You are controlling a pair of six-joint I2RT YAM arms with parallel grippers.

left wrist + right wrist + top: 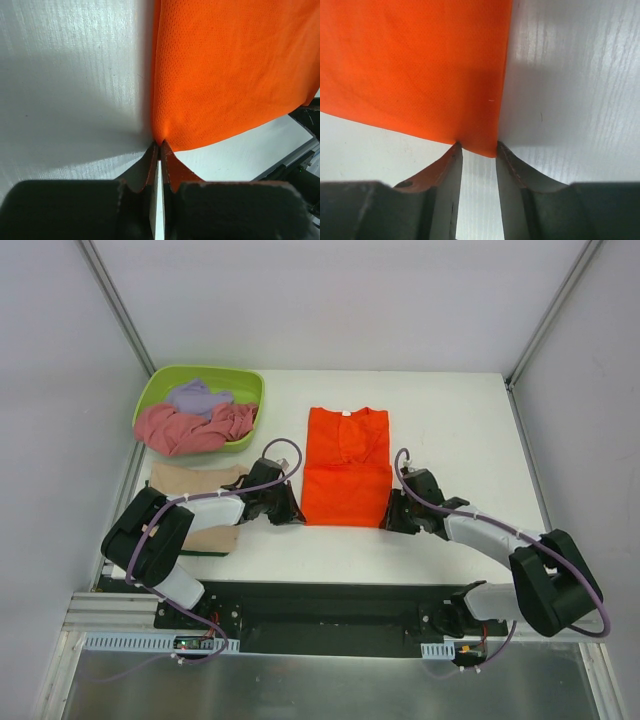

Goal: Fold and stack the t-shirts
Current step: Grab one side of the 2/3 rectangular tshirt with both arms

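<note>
Orange t-shirt (pixel 346 468), partly folded, flat

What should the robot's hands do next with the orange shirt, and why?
Probably close the right hand on the bright orange cloth t-shirt: its near corner sits between open fingers, while the left hand looks pinched shut on the other corner.

left pincer (pixel 160 146) pressed closed, right pincer (pixel 477 148) parted.
</note>
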